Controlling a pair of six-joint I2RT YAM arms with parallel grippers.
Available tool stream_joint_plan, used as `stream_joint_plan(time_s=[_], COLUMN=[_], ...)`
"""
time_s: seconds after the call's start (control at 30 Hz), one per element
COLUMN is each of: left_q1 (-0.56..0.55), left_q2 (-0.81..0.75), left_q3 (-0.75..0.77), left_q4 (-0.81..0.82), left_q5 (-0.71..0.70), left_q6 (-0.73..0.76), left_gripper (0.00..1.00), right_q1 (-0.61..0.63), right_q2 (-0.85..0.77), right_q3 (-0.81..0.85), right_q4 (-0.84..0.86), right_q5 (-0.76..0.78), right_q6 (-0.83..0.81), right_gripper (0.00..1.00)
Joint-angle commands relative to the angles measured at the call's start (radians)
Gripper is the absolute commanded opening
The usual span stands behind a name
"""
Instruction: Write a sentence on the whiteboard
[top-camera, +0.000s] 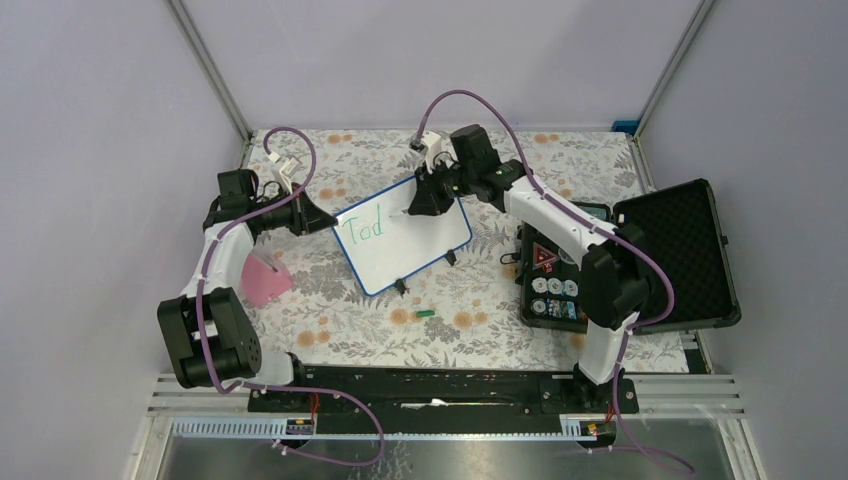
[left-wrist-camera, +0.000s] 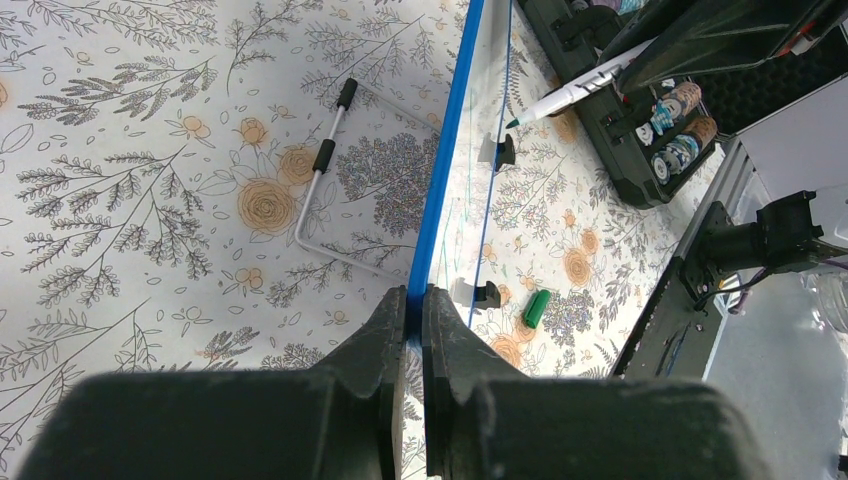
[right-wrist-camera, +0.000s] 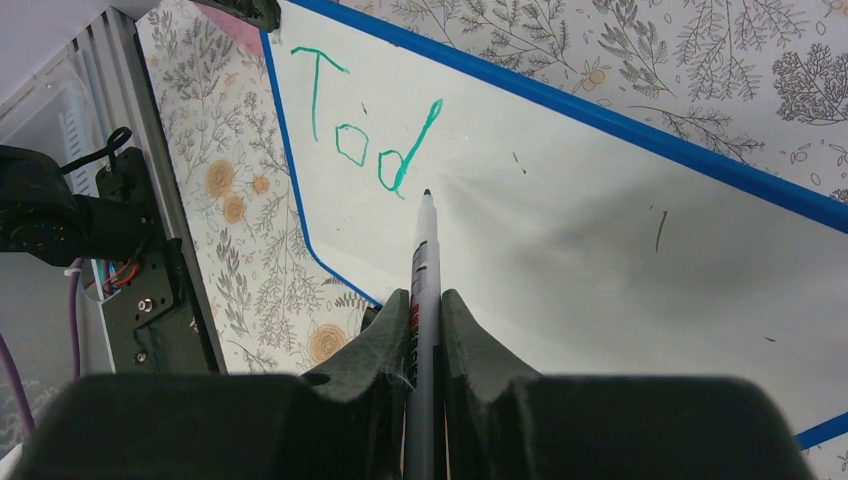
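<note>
Right gripper (right-wrist-camera: 425, 300) is holding a marker (right-wrist-camera: 424, 235) to the whiteboard (top-camera: 425, 245); the green sentence (right-wrist-camera: 362, 140) is reading "Tod".
Left gripper (left-wrist-camera: 415, 298) is pinching the board's blue edge, board standing tilted mid-surface (top-camera: 450, 335) beside the black case (top-camera: 680, 250); right gripper is clamping the marker, tip beside the "d".

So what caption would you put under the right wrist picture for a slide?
Right end effector shut on a marker, its tip at the green letters "Tod" on the blue-framed whiteboard.

Open black case (top-camera: 680, 250) right, green cap (top-camera: 426, 314) (on floral tablecloth (top-camera: 330, 330)), perhaps pink cloth (top-camera: 262, 282) left
</note>
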Motion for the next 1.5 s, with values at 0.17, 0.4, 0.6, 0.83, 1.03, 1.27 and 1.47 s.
stream_joint_plan(time_s=[0.17, 0.4, 0.6, 0.83, 1.03, 1.27, 1.47], left_q1=[-0.010, -0.012, -0.014, -0.016, -0.018, -0.019, -0.021], left_q2=[-0.021, -0.024, -0.025, -0.026, -0.028, -0.030, -0.029], left_q3=[0.041, 0.036, 0.034, 0.034, 0.033, 0.035, 0.035], left_q4=[0.018, 0.018, 0.018, 0.018, 0.018, 0.018, 0.017], left_q5=[-0.028, -0.028, -0.028, -0.030, -0.032, -0.031, -0.031], left_q6=[0.048, 0.048, 0.049, 0.048, 0.048, 0.045, 0.046], left_gripper=[0.00, 0.00, 0.00, 0.00, 0.00, 0.00, 0.00], right_q1=[-0.007, -0.007, -0.003, 0.008, 0.010, 0.012, 0.012], right_q2=[-0.023, -0.019, -0.009, -0.007, 0.002, 0.016, 0.028], right_q3=[-0.006, -0.032, -0.031, -0.041, -0.028, -0.010, 0.003], right_q4=[0.054, 0.080, 0.082, 0.083, 0.083, 0.076, 0.072], right_q5=[-0.025, -0.037, -0.043, -0.037, -0.016, 0.000, 0.018], right_q6=[0.010, 0.032, 0.045, 0.040, 0.038, 0.040, 0.040], right_gripper=[0.00, 0.00, 0.00, 0.00, 0.00, 0.00, 0.00])
